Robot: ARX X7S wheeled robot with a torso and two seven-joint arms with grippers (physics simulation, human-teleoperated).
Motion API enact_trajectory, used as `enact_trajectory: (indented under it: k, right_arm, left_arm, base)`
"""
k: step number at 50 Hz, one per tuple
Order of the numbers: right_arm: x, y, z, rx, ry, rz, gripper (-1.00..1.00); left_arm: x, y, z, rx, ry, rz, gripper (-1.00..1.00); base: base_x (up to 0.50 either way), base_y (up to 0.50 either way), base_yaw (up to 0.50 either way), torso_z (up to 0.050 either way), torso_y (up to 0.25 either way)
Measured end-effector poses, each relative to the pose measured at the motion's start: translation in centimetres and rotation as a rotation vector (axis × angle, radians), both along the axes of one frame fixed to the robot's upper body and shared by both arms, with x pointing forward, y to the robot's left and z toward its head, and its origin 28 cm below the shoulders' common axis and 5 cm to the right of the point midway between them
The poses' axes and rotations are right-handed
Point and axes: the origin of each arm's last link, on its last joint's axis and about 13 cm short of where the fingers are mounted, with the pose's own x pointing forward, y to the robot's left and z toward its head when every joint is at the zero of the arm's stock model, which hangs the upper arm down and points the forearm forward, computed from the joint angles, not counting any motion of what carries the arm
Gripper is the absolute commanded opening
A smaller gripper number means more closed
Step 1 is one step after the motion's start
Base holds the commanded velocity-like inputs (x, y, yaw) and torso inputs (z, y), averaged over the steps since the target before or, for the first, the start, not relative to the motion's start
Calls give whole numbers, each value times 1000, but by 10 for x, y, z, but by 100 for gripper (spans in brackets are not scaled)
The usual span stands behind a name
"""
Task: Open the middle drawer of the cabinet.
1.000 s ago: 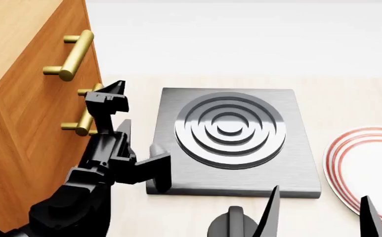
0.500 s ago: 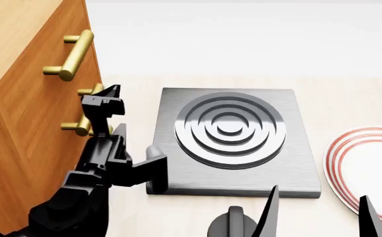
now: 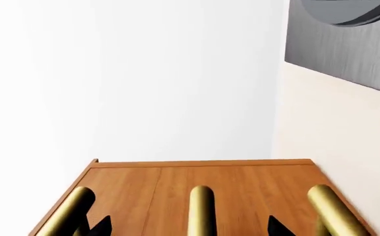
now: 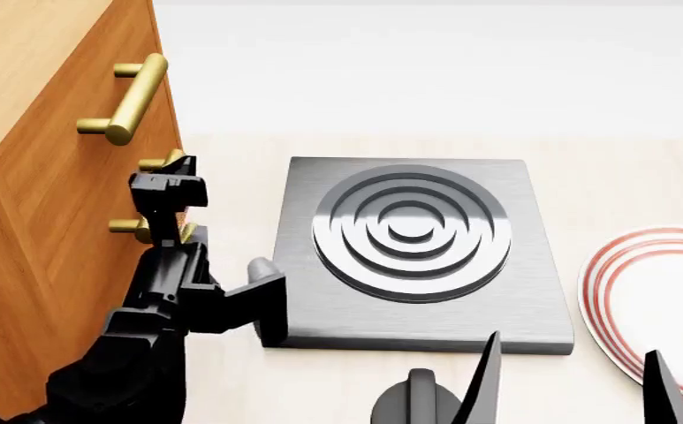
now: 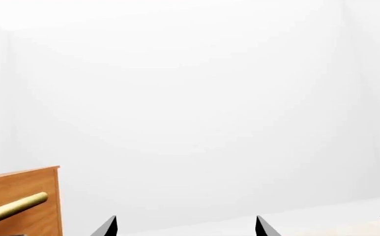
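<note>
Right tool (image 4: 565,389) sat idle at lower right of the head view, two dark fingertips spread apart with nothing between them, so it read as open; right wrist view showed the same gap against the blank wall. Left tool (image 4: 164,181) was up at centre left of the head view, moving in at the cabinet front right by the middle drawer's brass handle (image 4: 153,199). In the left wrist view both dark tips (image 3: 278,227) showed low in frame with the centre bar (image 3: 201,211) between them and clear gaps either side, so the jaws were apart and lining up, not yet clamped.

Progress judged: approach still under way, grasp not closed, pull not started. Middle drawer (image 3: 176,196) front looked flush with its neighbours, no gap or offset seen, so it was probably fully closed. Left: finish moving in, close on the bar, pull outward.

Cabinet (image 4: 47,177) filled the left edge of the head view, orange-brown wood grain, three stubby brass bar handles in a row; top handle (image 4: 126,102) clear in upper left, bottom one only partly seen behind the arm. Bench (image 4: 235,371) pale beige. Farther back a grey hotplate (image 4: 418,247) with concentric rings at centre, and a red-rimmed plate (image 4: 659,300) at right edge, both well apart from the cabinet front
</note>
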Motion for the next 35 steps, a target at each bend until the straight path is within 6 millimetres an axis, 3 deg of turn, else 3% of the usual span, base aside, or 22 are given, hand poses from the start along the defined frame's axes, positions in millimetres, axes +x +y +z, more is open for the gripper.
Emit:
enact_trajectory:
  k: [35]
  right_arm:
    - [0, 0, 0, 14, 4, 2, 100]
  left_arm:
    - [-3, 12, 0, 38, 16, 144, 100]
  base:
    - [0, 0, 0, 0, 0]
